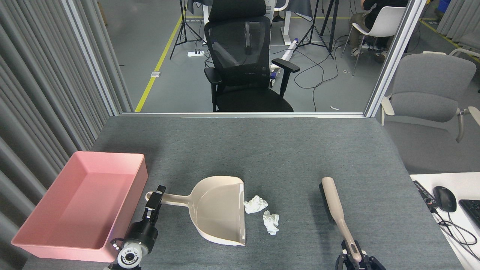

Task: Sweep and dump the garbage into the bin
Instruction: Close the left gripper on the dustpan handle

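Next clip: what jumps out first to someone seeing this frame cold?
The big pink bin at the table's left edge catches the eye, bright against the grey table and with nothing in it. Mid-table, the beige dustpan lies open toward two white tissue wads just off its lip. The left gripper sits at the dustpan's handle, and the right gripper is at the handle end of the brush on the right.
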Controlling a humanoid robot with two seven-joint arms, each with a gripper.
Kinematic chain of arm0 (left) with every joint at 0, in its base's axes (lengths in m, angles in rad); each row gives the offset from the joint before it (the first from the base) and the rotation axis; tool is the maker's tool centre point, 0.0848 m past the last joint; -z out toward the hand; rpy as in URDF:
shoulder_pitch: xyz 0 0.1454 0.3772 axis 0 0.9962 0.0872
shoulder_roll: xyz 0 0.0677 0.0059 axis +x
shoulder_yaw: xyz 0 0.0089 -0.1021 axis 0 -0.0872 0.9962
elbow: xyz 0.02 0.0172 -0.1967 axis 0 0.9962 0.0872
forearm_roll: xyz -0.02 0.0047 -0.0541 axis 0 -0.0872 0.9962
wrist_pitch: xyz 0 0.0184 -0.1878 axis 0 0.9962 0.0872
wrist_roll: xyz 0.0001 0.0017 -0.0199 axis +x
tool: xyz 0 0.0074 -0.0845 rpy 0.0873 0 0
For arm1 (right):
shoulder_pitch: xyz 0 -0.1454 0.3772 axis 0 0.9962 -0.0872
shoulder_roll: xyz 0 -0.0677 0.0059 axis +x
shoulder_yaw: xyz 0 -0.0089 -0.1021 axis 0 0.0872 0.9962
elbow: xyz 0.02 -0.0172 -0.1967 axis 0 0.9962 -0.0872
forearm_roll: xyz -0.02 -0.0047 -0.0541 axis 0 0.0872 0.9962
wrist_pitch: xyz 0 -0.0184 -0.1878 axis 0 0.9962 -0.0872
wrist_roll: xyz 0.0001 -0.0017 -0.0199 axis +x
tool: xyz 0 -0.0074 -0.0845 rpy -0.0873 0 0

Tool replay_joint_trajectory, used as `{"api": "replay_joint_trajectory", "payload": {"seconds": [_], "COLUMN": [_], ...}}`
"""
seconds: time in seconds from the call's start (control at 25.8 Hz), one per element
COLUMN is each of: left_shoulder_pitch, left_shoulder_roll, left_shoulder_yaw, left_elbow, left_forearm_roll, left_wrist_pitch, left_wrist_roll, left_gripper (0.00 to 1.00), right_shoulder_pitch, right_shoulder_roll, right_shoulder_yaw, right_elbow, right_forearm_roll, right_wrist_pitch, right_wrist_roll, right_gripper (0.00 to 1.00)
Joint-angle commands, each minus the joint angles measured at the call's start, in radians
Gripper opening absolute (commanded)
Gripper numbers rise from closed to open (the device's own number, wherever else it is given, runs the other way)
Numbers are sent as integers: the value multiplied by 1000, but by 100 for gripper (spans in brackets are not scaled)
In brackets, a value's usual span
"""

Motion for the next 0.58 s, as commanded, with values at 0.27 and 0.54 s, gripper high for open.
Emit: {"api": "replay_joint_trajectory", "payload": {"seconds": [0.27,0.54], "left_shoulder_pitch": [5,4], "left_shoulder_roll": [-3,5], "left_shoulder_yaw": [-2,-2], "left_elbow": [32,50], "left_forearm_roll": [-2,-2], "left_wrist_pitch": [-46,-60], "left_wrist_roll": [1,-1], "left_gripper": [65,47], "right_shoulder_pitch": [7,7], "right_shoulder_roll": [0,8], "right_shoulder_yaw": [-1,0], "right_elbow": [-8,-17], "right_forearm_roll": [0,0], "right_wrist_pitch": [1,2], "right_wrist_roll": [0,0], "right_gripper": [8,9]}}
